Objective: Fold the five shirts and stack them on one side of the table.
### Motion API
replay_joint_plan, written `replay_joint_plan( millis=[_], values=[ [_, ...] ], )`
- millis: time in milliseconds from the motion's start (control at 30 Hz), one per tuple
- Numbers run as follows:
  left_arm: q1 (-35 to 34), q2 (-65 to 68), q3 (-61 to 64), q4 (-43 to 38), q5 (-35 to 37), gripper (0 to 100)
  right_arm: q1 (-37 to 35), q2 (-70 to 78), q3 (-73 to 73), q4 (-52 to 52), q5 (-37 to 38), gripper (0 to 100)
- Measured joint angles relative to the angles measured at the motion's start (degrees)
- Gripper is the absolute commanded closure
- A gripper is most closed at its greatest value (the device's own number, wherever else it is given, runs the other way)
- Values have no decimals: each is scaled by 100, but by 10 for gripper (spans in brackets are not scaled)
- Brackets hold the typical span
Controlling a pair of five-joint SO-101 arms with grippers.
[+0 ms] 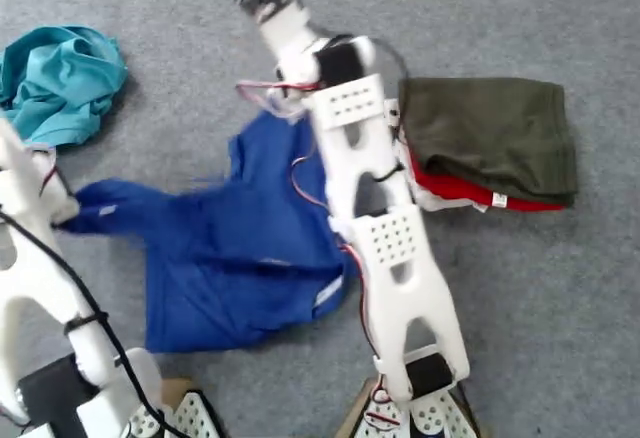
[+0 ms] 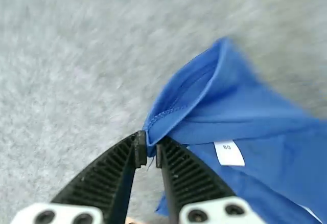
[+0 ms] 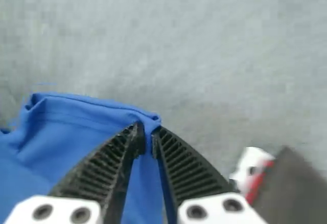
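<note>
Fingers of left gripper around blue shirt's hidden edge

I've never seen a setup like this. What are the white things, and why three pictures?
The white things are two small robot arms, each ending in a pincer called a gripper. One picture looks down over the grey table; the other two come from cameras on the arms' wrists, looking down at their own pincers. The left gripper and the right gripper each pinch an edge of the blue shirt. A teal shirt lies crumpled on the left; on the right, an olive shirt lies folded on top of a red shirt.
</note>
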Motion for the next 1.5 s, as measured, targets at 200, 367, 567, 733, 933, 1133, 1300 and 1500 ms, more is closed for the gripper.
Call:
replay_joint_plan(
  millis=[200, 367, 567, 733, 933, 1133, 1300, 1500],
  values=[
    [343, 0, -1934, 686, 290, 971, 88, -1793, -9, 9, -229, 985],
    [352, 0, -3437, 1029, 325, 972, 211, -3341, -18, -62, -440, 985],
    [352, 0, -4862, 1046, 448, 972, 457, -4800, -149, -651, -571, 985],
    [352, -26, -6031, 1046, 475, 973, 492, -5415, -185, -1231, -571, 985],
    [97, -615, -6655, 1046, 422, 973, 492, -5767, -193, -1916, -571, 985],
    [-677, -1187, -6620, 1046, 132, 972, 492, -5846, -193, -2084, -571, 985],
    [-949, -1635, -6259, 1055, -105, 972, 492, -5846, -193, -2048, -571, 985],
    [-985, -2356, -5495, 1055, -158, 972, 492, -6145, -193, -1881, -571, 985]
  ],
)
